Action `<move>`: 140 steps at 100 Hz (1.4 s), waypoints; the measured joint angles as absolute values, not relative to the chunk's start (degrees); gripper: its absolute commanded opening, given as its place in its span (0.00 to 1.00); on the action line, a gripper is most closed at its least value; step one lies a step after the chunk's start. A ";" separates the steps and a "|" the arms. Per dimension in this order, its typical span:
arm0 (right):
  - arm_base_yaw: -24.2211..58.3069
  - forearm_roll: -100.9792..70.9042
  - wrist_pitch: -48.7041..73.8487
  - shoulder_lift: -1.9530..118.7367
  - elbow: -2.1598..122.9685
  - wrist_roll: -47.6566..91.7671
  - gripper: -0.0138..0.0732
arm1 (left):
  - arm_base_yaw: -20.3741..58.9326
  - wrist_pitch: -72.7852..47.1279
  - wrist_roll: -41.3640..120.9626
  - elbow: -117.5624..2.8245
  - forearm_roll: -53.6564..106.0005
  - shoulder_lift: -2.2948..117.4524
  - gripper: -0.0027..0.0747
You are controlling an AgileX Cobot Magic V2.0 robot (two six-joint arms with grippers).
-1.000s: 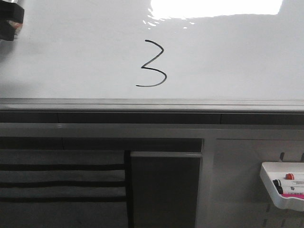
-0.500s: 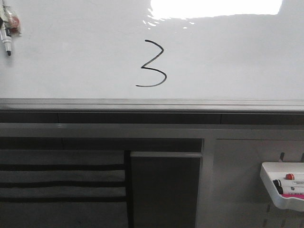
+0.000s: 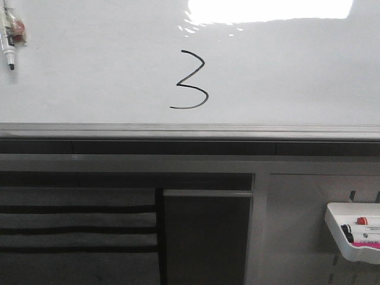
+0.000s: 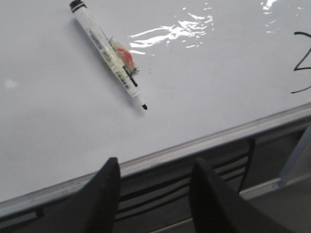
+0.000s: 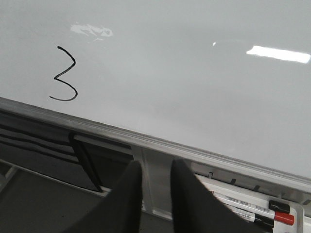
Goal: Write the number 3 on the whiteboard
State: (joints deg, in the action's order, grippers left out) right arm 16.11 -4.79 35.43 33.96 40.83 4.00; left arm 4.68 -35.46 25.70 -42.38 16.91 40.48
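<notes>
The number 3 (image 3: 191,80) stands in thin black line in the middle of the whiteboard (image 3: 285,71), above its grey rail (image 3: 190,129). It also shows in the right wrist view (image 5: 65,75), and part of it in the left wrist view (image 4: 303,63). A white marker (image 3: 8,38) with a black tip and a red patch under tape stays on the board at the far left. My left gripper (image 4: 154,167) is open and empty, below the rail and apart from the marker (image 4: 109,53). My right gripper (image 5: 155,170) has a narrow gap and holds nothing. Neither gripper shows in the front view.
A small white tray (image 3: 356,237) with a red-capped and a black-capped marker hangs at the lower right, just beyond my right fingers (image 5: 252,206). Below the rail are a grey striped panel (image 3: 77,225) and a dark panel (image 3: 208,237).
Earlier my left gripper was at the board's far left edge. It has drawn back out of the front view and left the marker on the board.
</notes>
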 measured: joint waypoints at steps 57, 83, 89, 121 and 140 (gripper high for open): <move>16.11 -4.79 33.03 26.21 35.31 3.72 0.08 | 4.68 -20.47 24.70 -23.47 22.25 25.85 0.01; 16.11 -4.79 33.03 26.21 35.31 3.72 0.08 | 4.68 -20.34 24.58 -20.68 22.25 23.90 0.01; 16.11 -4.79 33.03 26.21 35.31 3.72 0.08 | 4.64 -20.34 24.58 -19.47 22.27 20.68 0.01; 16.11 -4.79 33.13 26.21 35.31 3.72 0.08 | 3.36 -13.94 24.46 -10.73 21.22 -0.25 0.01; 16.11 -4.79 33.13 26.21 35.31 3.72 0.08 | 3.28 -10.77 20.55 -5.68 19.34 -0.25 0.01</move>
